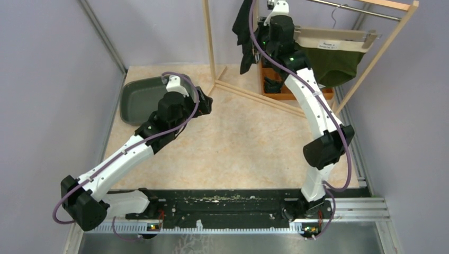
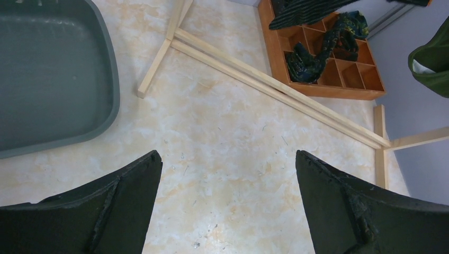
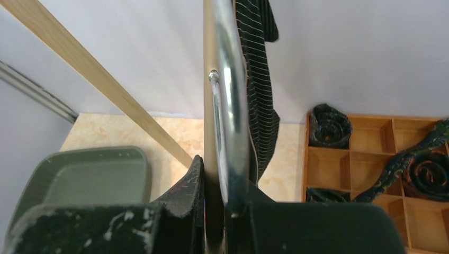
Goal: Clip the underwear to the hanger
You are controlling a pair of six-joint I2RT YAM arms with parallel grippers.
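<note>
Right tool clamped on near end of pale bar hanger | dark striped underwear hung along hanger | left tool wide, well apart

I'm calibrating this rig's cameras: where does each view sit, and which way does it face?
Top external: above and behind the bases, looking down at the beige table; left arm and right arm show.
Left wrist: on the left arm, facing down at the table; the open left tool frames the bottom.
Right wrist: raised, facing along the shiny metal hanger clip pinched in the shut right tool.
Shared: both wrist views show the grey plastic tray.
</note>
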